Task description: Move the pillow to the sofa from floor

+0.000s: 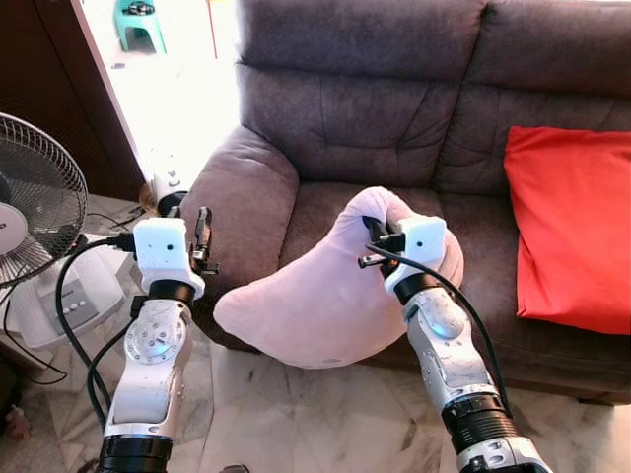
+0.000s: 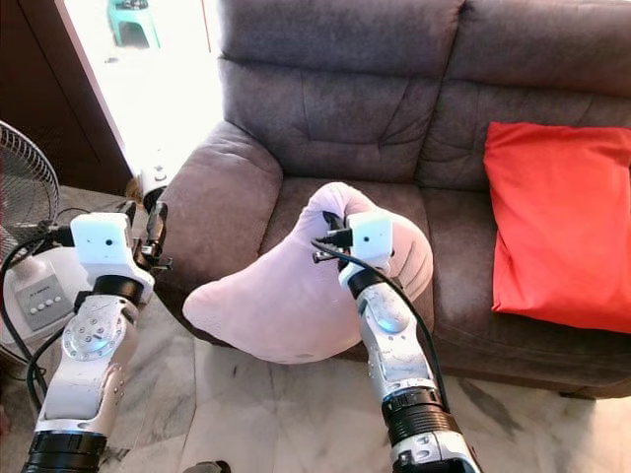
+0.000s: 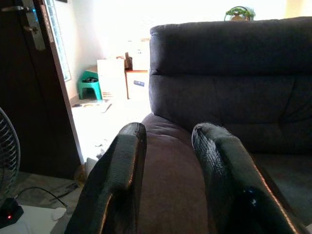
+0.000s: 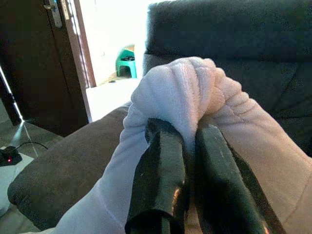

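1. Facing me is the brown sofa (image 1: 394, 118), with a red cushion (image 1: 572, 227) on its right seat and the left seat free.
2. I have the pale pink pillow (image 1: 315, 296) off the floor; it hangs over the sofa's near left seat edge, its lower lobe still out over the floor.
3. My right gripper (image 4: 187, 146) is pinched tight on a bunched corner of the pillow.
4. My left gripper (image 3: 168, 141) is parted and holds nothing, near the sofa's left armrest (image 1: 232, 197).
5. I judge that carrying it farther in and letting go remain.
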{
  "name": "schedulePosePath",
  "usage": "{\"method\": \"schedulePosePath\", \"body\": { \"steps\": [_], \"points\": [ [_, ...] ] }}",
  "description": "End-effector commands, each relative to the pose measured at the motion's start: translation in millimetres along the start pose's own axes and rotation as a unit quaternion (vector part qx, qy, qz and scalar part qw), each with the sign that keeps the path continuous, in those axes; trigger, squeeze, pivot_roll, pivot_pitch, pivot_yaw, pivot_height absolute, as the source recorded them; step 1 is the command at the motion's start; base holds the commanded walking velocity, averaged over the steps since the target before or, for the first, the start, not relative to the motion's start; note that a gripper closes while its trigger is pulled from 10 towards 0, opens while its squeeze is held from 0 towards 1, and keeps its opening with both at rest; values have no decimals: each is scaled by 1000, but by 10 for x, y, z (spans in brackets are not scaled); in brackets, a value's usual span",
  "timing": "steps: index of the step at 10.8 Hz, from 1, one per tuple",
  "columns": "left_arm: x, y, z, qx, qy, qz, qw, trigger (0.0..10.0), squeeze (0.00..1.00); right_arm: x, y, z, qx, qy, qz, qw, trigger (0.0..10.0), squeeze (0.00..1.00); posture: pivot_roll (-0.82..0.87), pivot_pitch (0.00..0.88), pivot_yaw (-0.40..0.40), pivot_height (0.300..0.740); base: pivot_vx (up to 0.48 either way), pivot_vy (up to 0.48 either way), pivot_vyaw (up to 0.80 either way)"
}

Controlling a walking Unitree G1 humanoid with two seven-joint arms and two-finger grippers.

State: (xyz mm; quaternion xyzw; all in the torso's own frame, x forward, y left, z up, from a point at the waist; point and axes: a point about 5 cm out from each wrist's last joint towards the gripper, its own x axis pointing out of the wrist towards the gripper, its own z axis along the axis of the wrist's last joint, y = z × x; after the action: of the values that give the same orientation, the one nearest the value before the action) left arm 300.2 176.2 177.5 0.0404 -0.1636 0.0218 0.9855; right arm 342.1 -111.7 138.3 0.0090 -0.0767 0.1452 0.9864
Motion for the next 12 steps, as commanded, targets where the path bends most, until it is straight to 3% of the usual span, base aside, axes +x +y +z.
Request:
{"method": "schedulePosePath", "body": {
  "steps": [1, 3, 5, 10, 12],
  "points": [
    [1, -4, 16, 1, 2, 1, 1000, 10000, 0, 93, -4, 253, -4, -56, 2, 998, 10000, 0, 165, 83, -46, 740, 0, 319, 0],
    [4, -7, 20, 1, 1, 2, 1000, 10000, 0, 99, -13, 259, -3, -56, 0, 998, 10000, 0, 165, 87, -49, 740, 0, 427, 0],
    [11, 3, 31, 19, -2, -1, 1000, 10000, 0, 104, 0, 260, -2, -56, 1, 998, 10000, 0, 165, 90, -45, 740, 0, 0, 0],
    [27, -51, 66, 15, -6, -11, 1000, 10000, 0, 96, -16, 252, -6, -54, -4, 999, 10000, 0, 151, 107, -43, 740, 0, 0, 0],
    [13, -24, 49, 19, -2, -8, 1000, 10000, 0, 98, 1, 264, -22, -54, 1, 998, 10000, 0, 142, 111, -38, 740, 266, 0, 0]
  ]
}}
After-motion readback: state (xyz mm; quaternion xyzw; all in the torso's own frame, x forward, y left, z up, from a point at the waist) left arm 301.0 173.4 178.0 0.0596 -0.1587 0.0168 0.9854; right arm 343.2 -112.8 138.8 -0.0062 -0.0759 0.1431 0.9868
